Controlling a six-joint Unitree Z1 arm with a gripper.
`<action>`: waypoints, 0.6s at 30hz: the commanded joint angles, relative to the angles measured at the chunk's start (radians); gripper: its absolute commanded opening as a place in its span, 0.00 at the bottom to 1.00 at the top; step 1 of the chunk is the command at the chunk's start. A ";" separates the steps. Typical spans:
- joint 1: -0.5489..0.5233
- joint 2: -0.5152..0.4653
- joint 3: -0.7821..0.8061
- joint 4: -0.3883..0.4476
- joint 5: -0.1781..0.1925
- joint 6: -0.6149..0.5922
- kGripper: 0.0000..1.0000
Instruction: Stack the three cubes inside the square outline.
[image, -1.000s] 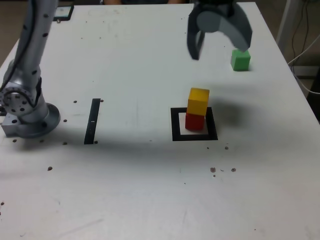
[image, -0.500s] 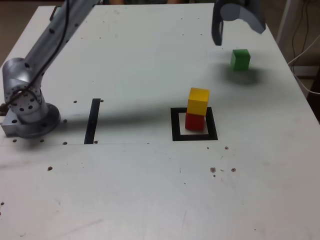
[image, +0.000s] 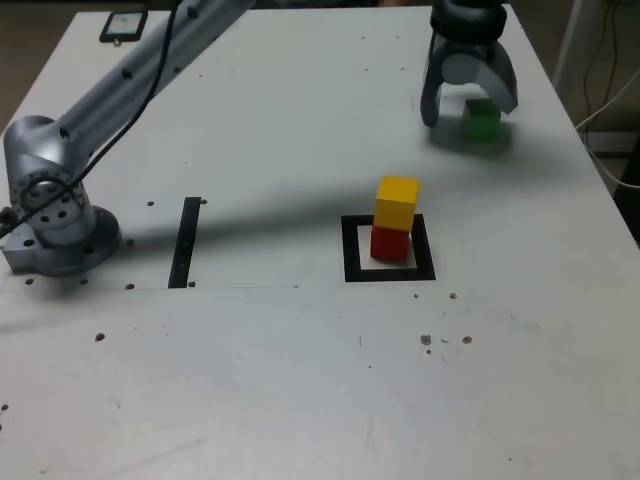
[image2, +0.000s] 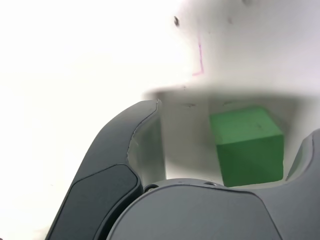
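Inside the square outline (image: 352, 272), yellow cube (image: 397, 203) tops red cube (image: 389, 245); my fingers (image2: 117, 142) spread near green cube (image2: 250, 146).

We hold our gripper (image: 471, 115) open over the green cube (image: 481, 122), fingers spread wide and pointing down. In the wrist view the cube shows between our fingers, nearer one than the other. Our wrist (image: 470, 22) is above it. Our base (image: 65, 245) stands well apart from the cube, toward the exterior view's left, and our arm (image: 150, 80) slants up from there, its middle out of that view.
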 joint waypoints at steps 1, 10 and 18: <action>-0.014 0.011 -0.003 0.005 0.006 -0.004 0.92; -0.059 0.039 -0.042 0.005 0.062 -0.036 0.85; -0.059 0.044 -0.063 0.016 0.116 -0.054 0.69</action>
